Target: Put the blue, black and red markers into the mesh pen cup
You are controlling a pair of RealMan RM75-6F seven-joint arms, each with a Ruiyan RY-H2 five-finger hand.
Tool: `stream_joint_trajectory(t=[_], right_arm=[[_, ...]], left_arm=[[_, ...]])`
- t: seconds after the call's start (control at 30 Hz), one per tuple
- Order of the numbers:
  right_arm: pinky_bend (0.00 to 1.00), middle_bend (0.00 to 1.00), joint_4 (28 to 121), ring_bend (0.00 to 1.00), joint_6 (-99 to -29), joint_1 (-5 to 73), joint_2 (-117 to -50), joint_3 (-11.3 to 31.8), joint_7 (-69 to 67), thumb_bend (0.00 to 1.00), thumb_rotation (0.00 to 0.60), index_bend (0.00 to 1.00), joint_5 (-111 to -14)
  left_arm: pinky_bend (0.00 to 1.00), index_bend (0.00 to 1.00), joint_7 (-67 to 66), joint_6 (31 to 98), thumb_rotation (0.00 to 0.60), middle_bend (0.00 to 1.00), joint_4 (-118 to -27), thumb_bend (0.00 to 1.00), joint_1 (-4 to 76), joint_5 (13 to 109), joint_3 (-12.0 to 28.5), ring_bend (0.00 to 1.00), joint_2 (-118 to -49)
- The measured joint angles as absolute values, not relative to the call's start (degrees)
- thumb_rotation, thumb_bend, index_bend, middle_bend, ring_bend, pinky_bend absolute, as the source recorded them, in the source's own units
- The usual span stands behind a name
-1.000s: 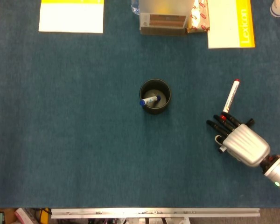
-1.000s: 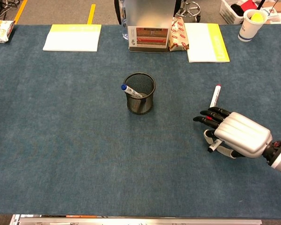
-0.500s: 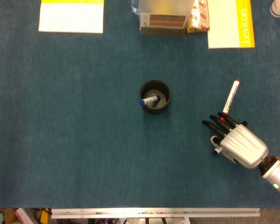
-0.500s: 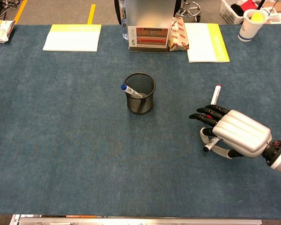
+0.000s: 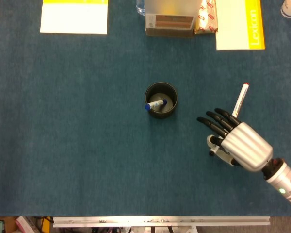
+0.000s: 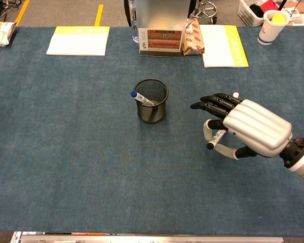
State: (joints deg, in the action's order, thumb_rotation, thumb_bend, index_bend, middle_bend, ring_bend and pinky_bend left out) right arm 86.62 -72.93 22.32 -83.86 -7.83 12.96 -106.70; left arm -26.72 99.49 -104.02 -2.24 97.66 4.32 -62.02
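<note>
Right hand [image 6: 248,129] palm-down above the table [image 6: 66,152] — pinching the black marker [image 6: 214,140], fingers stretched toward the mesh cup [image 6: 152,101]

The table [image 5: 77,145] has a blue felt surface. On it rest the mesh pen cup [image 5: 161,100], red marker [image 5: 239,99], two notepads [image 5: 74,16] and a box [image 5: 169,19].

Blue marker [image 5: 156,104] leans inside mesh pen cup [image 6: 152,100]; red marker [image 5: 240,98] lies flat; black marker [image 6: 216,138] held aloft

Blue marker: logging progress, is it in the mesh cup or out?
In. The blue marker leans inside the mesh pen cup, cap at the rim.
</note>
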Motion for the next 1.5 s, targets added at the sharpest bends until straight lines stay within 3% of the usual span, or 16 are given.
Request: stream_joint_trajectory(t=[1.03,1.5], right_arm=[[0.11,0.14,84.2,0.08,-74.4,30.3,-95.0,1.3,-10.8,0.32,0.600,0.59,-102.8],[0.11,0.14,84.6,0.08,-75.7,32.1,-96.9,4.0,-14.3,0.32,0.600,0.59,-100.3]], left_arm=[[0.12,0.39,-26.7,99.7,0.600,0.06,-104.6,0.24,-2.7,97.6,4.3,0.00,-61.7],[0.12,0.39,-27.4,99.4,0.600,0.06,-104.6,0.24,-2.8,97.8,4.0,0.00,-61.9]])
